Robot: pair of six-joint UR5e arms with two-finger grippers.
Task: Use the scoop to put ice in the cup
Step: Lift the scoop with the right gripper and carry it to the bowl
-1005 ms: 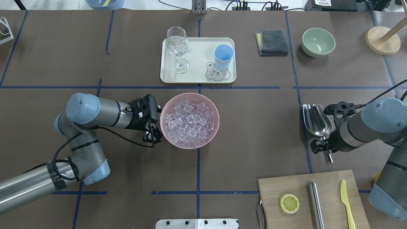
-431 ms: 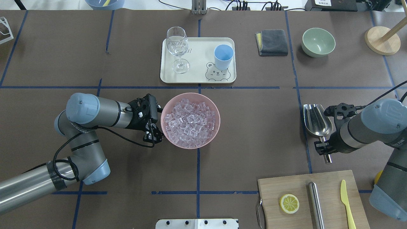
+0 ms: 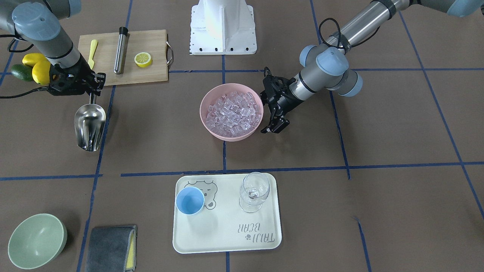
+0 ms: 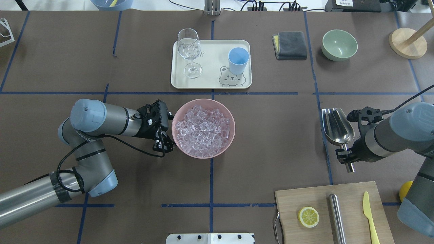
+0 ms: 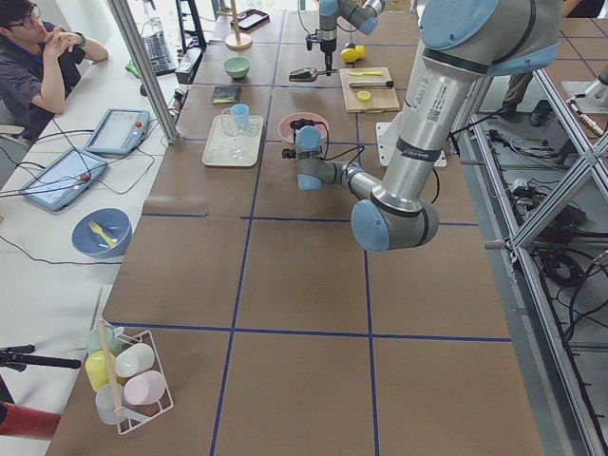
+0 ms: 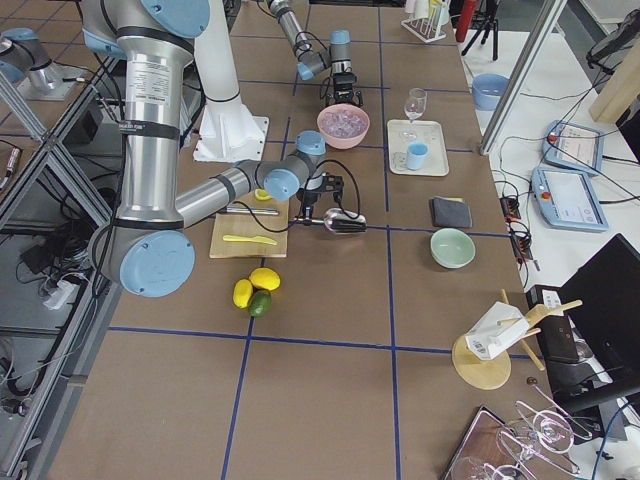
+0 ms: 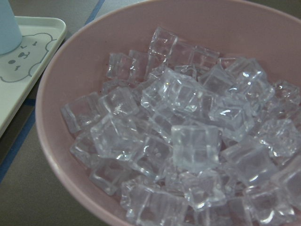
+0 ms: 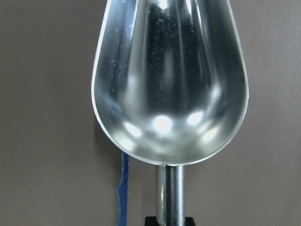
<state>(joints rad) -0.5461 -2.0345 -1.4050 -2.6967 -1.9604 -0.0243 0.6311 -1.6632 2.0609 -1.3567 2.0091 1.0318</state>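
The steel scoop [image 4: 337, 127] is held by its handle in my shut right gripper [image 4: 344, 154] at the table's right side, its trough empty in the right wrist view [image 8: 169, 80]. The ice [image 4: 203, 128] fills a pink bowl [image 4: 203, 100] at the table's centre. My left gripper [image 4: 163, 145] sits right beside the bowl's left rim; its jaws look open, and its wrist view shows the ice [image 7: 188, 141] close up with no fingers in the frame. The light-blue cup [image 4: 238, 60] stands empty on a cream tray [image 4: 210, 83] beyond the bowl.
A wine glass [image 4: 189, 51] stands on the tray's left part. A grey cloth [image 4: 290, 45] and a green bowl [image 4: 339, 44] lie at the far right. A cutting board [image 4: 352, 196] with a lemon slice, steel cylinder and yellow knife is near the right arm.
My right arm has shifted slightly and carried the scoop a little away from the cutting board. The pink bowl has slid a touch to the right. The left arm has stayed put.
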